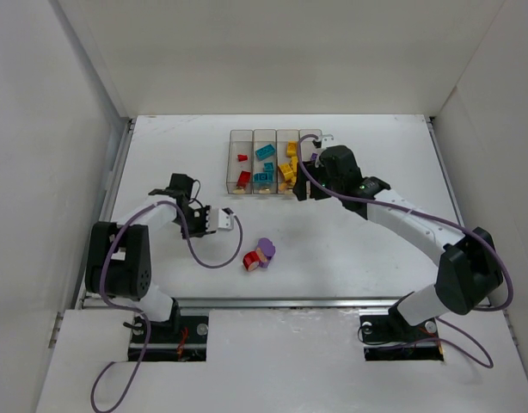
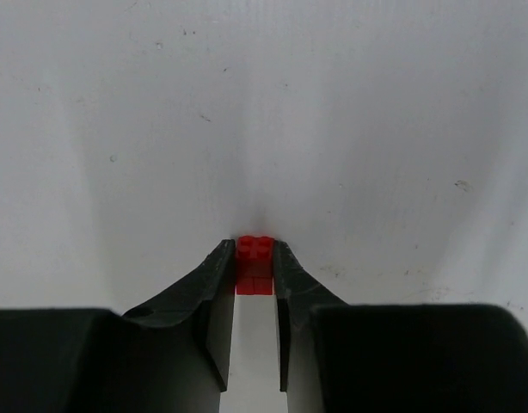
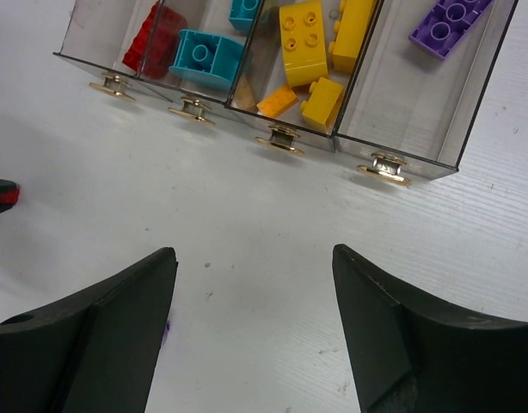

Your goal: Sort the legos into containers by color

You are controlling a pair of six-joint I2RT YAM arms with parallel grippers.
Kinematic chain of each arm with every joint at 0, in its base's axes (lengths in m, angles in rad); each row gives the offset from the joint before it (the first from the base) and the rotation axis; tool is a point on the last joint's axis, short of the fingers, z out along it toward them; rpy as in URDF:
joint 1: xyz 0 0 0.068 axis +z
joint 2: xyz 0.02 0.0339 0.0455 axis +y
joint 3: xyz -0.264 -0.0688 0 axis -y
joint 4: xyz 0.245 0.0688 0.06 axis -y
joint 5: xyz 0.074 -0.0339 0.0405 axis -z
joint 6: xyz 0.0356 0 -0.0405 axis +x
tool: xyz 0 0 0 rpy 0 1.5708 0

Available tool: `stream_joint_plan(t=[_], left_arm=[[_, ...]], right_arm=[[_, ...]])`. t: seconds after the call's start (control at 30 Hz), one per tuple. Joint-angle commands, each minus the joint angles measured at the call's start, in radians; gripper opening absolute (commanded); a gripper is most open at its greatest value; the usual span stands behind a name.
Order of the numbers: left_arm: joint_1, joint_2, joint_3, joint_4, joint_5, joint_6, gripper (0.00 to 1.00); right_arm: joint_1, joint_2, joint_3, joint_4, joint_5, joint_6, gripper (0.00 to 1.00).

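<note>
Four clear containers stand in a row at the back of the table. They hold red, teal, yellow and purple legos, one colour each. A purple and red clump lies on the table in front. My left gripper is shut on a small red lego, low over the table, left of the clump. My right gripper is open and empty, just in front of the containers' near ends.
White walls enclose the table on the left, back and right. Brass knobs stick out of the containers' near ends. A violet cable loops over the table beside the left arm.
</note>
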Motion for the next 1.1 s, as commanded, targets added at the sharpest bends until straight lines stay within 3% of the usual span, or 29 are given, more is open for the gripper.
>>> stream_joint_plan(t=[0.0,0.2,0.27,0.3,0.33,0.4,0.5,0.53,0.6,0.73,0.8,0.93,1.07], left_arm=[[-0.002,0.043,0.053,-0.034,-0.007,-0.079,0.00],[-0.002,0.034,0.347,-0.057,0.220,-0.380,0.00],[-0.002,0.034,0.424,0.008,0.291,-0.485,0.00],[-0.002,0.034,0.453,0.059,0.340,-0.557,0.00],[-0.002,0.034,0.485,0.122,0.354,-0.730,0.00],[-0.011,0.046,0.486,0.366,0.339,-0.925,0.00],[-0.057,0.127,0.502,0.565,0.249,-1.173,0.00],[-0.069,0.155,0.522,0.582,0.160,-1.211,0.00],[-0.080,0.245,0.599,0.583,0.112,-1.297,0.00],[-0.089,0.358,0.691,0.583,0.072,-1.351,0.00],[-0.098,0.397,0.714,0.583,0.021,-1.351,0.07],[-0.098,0.433,0.726,0.604,-0.091,-1.351,0.11],[-0.109,0.442,0.737,0.581,-0.014,-1.273,0.34]], right_arm=[[0.007,-0.011,0.038,0.008,0.012,-0.010,0.78],[0.007,-0.011,0.038,0.008,0.012,-0.010,0.78],[0.007,-0.011,0.047,0.008,0.021,0.001,0.78],[0.007,-0.011,0.056,0.008,0.021,0.001,0.78],[0.007,-0.011,0.056,0.008,0.021,0.010,0.78],[0.007,-0.011,0.065,0.017,0.030,0.010,0.78],[0.007,-0.011,0.076,0.018,0.030,0.019,0.78],[-0.002,-0.011,0.076,0.018,0.030,0.019,0.78],[-0.002,-0.011,0.085,0.018,0.030,0.019,0.78],[-0.011,-0.011,0.085,0.008,0.040,0.019,0.78],[-0.021,-0.011,0.085,-0.002,0.040,0.010,0.78],[-0.030,-0.002,0.085,-0.013,0.040,0.010,0.78],[-0.030,0.009,0.105,-0.024,0.040,0.001,0.78]])
